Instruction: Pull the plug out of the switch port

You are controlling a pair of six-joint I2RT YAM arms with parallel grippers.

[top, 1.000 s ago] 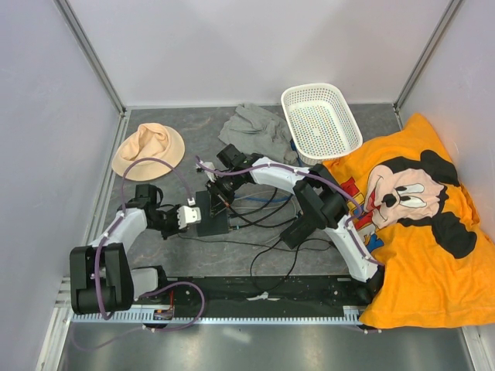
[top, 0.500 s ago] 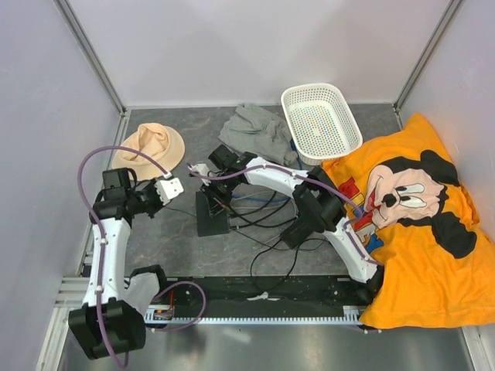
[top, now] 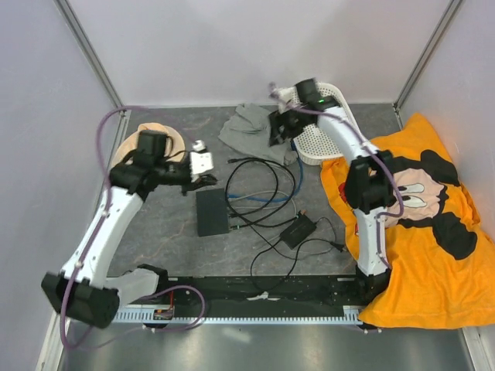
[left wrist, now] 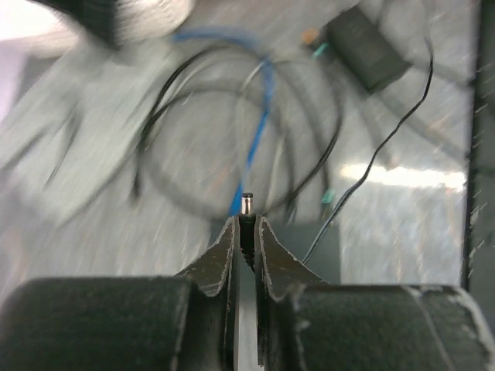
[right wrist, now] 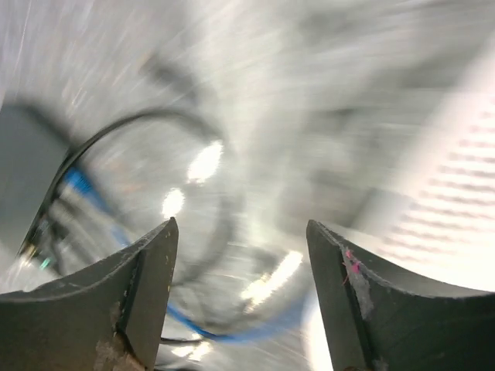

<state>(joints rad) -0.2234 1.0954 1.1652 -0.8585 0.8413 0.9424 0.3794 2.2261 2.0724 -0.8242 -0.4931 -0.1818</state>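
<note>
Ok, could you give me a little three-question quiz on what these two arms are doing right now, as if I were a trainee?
1. True or false: the left tool is shut on a small metal-tipped plug.
2. How many arms are touching the black switch? A) none B) one C) two
3. Fill in: the fingers of the right tool stand ___, with nothing held between them.

Key: 1 true; 2 A; 3 open.
</note>
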